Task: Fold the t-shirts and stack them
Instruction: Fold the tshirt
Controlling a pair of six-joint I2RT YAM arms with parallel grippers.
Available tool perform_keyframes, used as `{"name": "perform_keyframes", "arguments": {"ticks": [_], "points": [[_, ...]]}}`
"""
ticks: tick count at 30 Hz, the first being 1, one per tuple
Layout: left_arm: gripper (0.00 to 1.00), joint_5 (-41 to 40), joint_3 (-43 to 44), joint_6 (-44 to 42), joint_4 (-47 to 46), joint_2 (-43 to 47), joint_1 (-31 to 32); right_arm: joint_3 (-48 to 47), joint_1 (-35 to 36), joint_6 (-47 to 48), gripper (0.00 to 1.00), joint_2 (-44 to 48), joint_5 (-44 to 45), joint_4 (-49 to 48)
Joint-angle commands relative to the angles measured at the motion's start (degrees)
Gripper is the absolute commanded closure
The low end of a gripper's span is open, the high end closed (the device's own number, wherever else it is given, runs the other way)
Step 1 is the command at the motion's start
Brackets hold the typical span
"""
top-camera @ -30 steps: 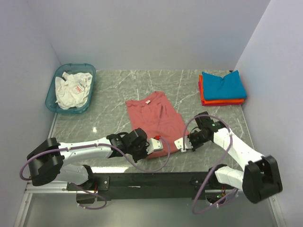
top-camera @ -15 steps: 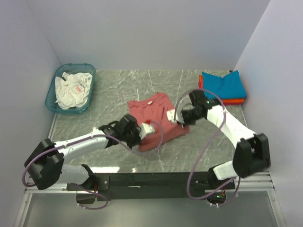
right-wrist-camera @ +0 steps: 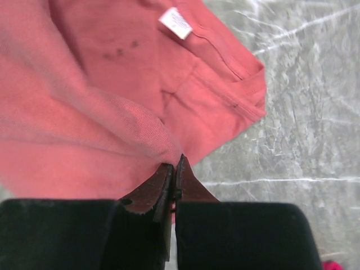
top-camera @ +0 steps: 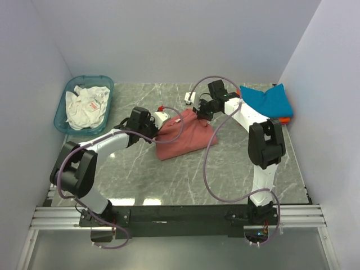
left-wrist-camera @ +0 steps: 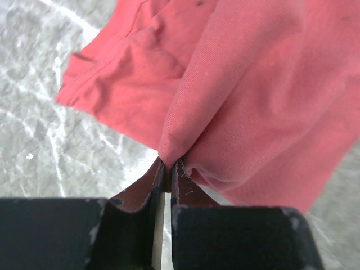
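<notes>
A dusty-red t-shirt (top-camera: 183, 139) lies bunched at mid-table, partly doubled over toward the back wall. The left gripper (left-wrist-camera: 167, 169) and right gripper (right-wrist-camera: 175, 164) each pinch its raised far edge, and the cloth trails toward the near side. The folded blue-and-orange stack (top-camera: 267, 101) sits to the right, nearer the right arm. From above, the fingertips are hard to make out.

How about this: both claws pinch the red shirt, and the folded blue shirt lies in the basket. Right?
Not quite. The folded blue shirt lies on the orange shirt at the far right, not in the basket, as the top view shows. The left gripper and right gripper do pinch the red shirt.
</notes>
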State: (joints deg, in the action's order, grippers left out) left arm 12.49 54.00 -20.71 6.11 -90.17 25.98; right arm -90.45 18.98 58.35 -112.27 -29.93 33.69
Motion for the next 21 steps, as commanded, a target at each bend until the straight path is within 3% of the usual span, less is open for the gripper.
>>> {"name": "perform_keyframes", "arguments": {"ticks": [1,12,21], "points": [[1.00,-1.3,2.7,-1.3,-4.2,-0.3,-1.3,-3.1,0.4,-6.9,1.00,-1.1,2.3,-6.8],[1.00,-6.2,3.2,-1.5,-14.7,-1.8,-2.6,-1.6,1.1,-18.1,1.00,-2.3,10.2,-21.8],[1.00,-9.1,5.2,0.3,-18.6,-5.8,-4.3,-3.8,2.3,-22.2,1.00,-6.3,14.4,-28.1]]}}
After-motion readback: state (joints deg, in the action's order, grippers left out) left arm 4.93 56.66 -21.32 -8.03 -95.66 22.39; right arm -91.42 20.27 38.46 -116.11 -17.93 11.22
